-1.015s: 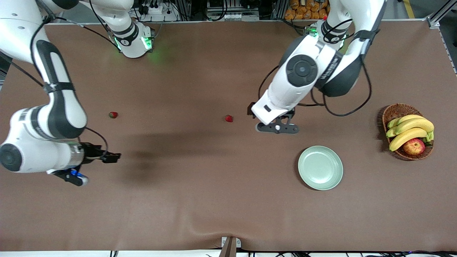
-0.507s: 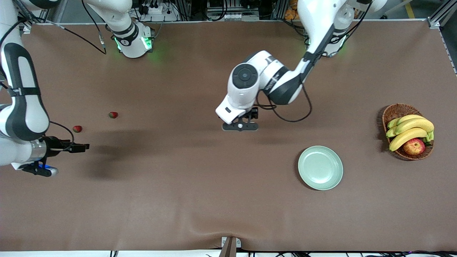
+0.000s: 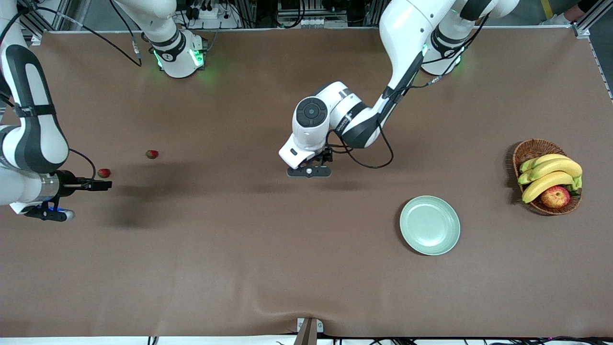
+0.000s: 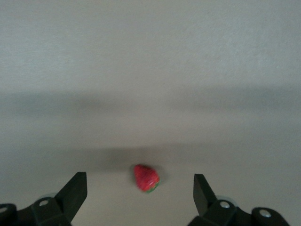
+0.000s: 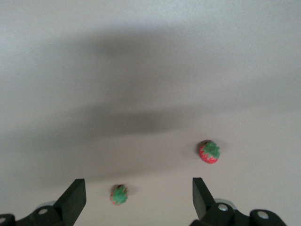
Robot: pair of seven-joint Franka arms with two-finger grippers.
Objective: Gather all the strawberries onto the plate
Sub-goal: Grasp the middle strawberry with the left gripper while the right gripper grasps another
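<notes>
Red strawberry (image 4: 146,178) lies on the table under the wide-open left gripper (image 4: 140,195), between its fingers; right gripper (image 5: 139,200), also wide, hovers over two strawberries (image 5: 208,152).

The table (image 3: 239,268) is covered in matt brown cloth, smooth but for a slight ripple at the edge nearest the camera. The plate (image 3: 430,225) is smooth and plain, pale mint with a soft sheen, probably plastic. The basket (image 3: 527,152) is rough brown woven wicker. The bananas (image 3: 550,175) have smooth, faintly glossy skins, and the apple (image 3: 555,196) shines a little. The arms' shells are glossy white plastic with matt black joints. The left gripper (image 4: 140,193) and right gripper (image 5: 139,195) have matt black fingers. The strawberries (image 4: 146,178) have a finely dimpled, slightly glossy red skin with dull green caps.
</notes>
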